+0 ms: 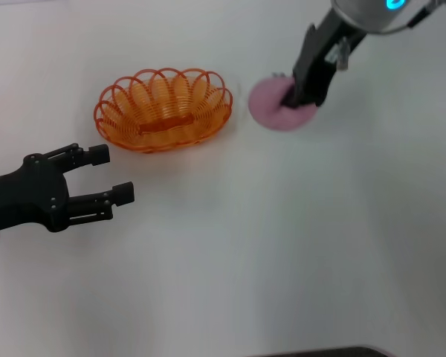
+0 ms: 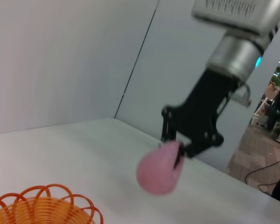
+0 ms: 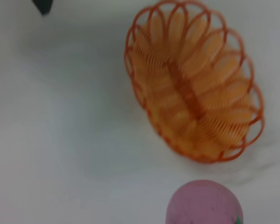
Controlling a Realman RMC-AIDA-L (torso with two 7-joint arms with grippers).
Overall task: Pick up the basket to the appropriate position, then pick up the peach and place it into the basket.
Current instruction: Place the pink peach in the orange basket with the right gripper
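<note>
The oval orange plastic basket [image 1: 164,110] with its looped rim sits on the white table [image 1: 282,245]. Just to its right, the round pink peach [image 1: 271,105] is clenched between the fingers of the black right gripper [image 1: 293,100]. The black left gripper [image 1: 104,177] hovers near the basket's front-left, fingers spread and holding nothing.

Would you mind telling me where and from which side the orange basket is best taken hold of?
Probably at the scalloped rim of the basket, on the long side facing the left hand, coming from above. The basket is shallow, open-topped and wider than the hand's open fingers, so only its thin looped edge fits between them. The right hand is on the peach.
</note>
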